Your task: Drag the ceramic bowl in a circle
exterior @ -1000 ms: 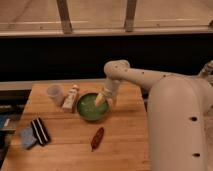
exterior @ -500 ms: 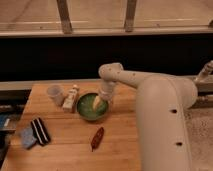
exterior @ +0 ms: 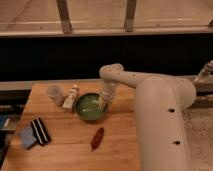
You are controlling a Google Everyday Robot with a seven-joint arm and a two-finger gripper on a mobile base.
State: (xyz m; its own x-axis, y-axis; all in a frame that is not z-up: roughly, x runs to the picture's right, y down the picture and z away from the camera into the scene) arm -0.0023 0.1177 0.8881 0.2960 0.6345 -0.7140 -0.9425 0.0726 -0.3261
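Wooden table (exterior: 65,150) carries upright round ceramic bowl (exterior: 88,106), gripper (exterior: 103,103) at its rim.

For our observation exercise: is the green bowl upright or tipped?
Upright: the ceramic bowl sits flat, opening up; the gripper reaches into it.

Dim warm light, pale sheen inside the ceramic bowl (exterior: 88,108), gripper (exterior: 103,104) at its rim, dark band (exterior: 75,60) behind.

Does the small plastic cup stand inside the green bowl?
No, the plastic cup stands apart, left of the ceramic bowl, while the gripper is at the bowl's right rim.
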